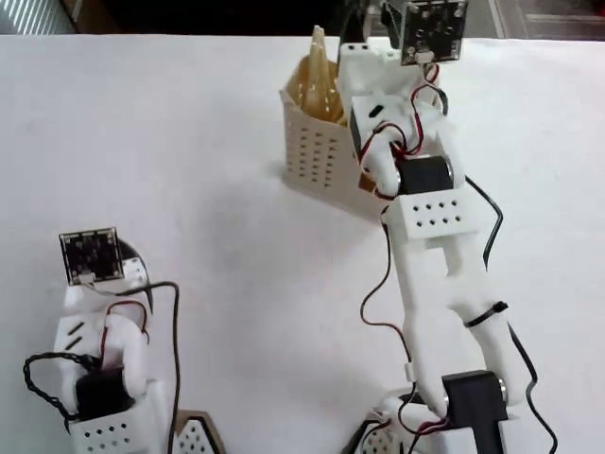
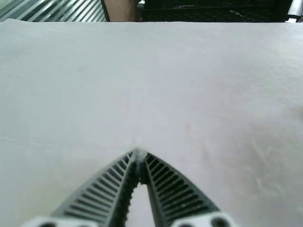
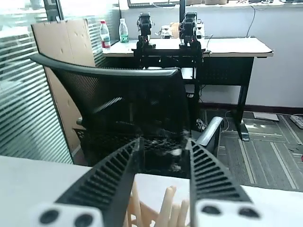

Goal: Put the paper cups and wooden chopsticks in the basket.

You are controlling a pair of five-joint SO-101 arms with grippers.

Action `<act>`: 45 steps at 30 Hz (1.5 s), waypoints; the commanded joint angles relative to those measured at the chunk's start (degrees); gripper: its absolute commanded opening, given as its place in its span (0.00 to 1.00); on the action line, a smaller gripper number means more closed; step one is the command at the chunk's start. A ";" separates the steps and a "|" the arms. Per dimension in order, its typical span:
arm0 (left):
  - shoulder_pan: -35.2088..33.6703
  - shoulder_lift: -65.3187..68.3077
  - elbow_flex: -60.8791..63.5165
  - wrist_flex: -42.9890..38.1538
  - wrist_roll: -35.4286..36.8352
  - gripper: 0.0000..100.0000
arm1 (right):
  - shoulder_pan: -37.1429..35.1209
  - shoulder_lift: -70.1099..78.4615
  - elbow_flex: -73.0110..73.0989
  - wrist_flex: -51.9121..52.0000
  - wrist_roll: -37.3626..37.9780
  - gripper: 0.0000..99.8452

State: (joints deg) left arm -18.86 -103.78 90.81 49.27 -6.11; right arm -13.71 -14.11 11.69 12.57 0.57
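A white perforated basket [image 1: 317,151] stands at the back middle of the white table [image 1: 189,142]. Wooden chopsticks [image 1: 319,47] stick up out of it, with tan cup-like shapes [image 1: 310,90] around them. My right gripper [image 3: 164,143] is open just above the basket, nothing between its fingers, and the chopstick tips [image 3: 166,205] show right below it. In the high view the right arm [image 1: 430,213] stretches from the front right to the basket. My left gripper [image 2: 138,156] is shut and holds nothing, low over bare table at the front left.
The table's far edge [image 2: 189,21] runs close behind the basket. Beyond it are a black mesh office chair [image 3: 123,104] and a desk [image 3: 189,47]. The left arm [image 1: 99,369] sits at the front left corner. Bare table spreads between the two arms.
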 commanded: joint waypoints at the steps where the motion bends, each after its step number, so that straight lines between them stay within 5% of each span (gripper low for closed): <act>1: -0.48 -0.48 -0.18 -1.41 -0.62 0.03 | -1.45 -7.08 -0.62 1.71 2.73 0.10; 4: -0.48 -0.48 -0.18 -1.41 -0.62 0.03 | -1.63 -13.14 -0.35 7.08 2.81 0.01; 14: -0.48 -0.48 -1.49 -0.18 -0.18 0.02 | -1.89 -29.93 12.66 30.20 2.99 0.02; 25: -0.48 -0.48 -3.69 3.08 -0.09 0.02 | -1.89 -56.13 45.63 30.90 3.08 0.02; 45: -0.13 -0.48 -4.04 4.40 -0.09 0.02 | -1.80 -88.84 81.76 31.16 3.08 0.02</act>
State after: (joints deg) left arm -18.86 -103.78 90.02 53.32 -6.11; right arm -15.82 -102.02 92.57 43.60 3.12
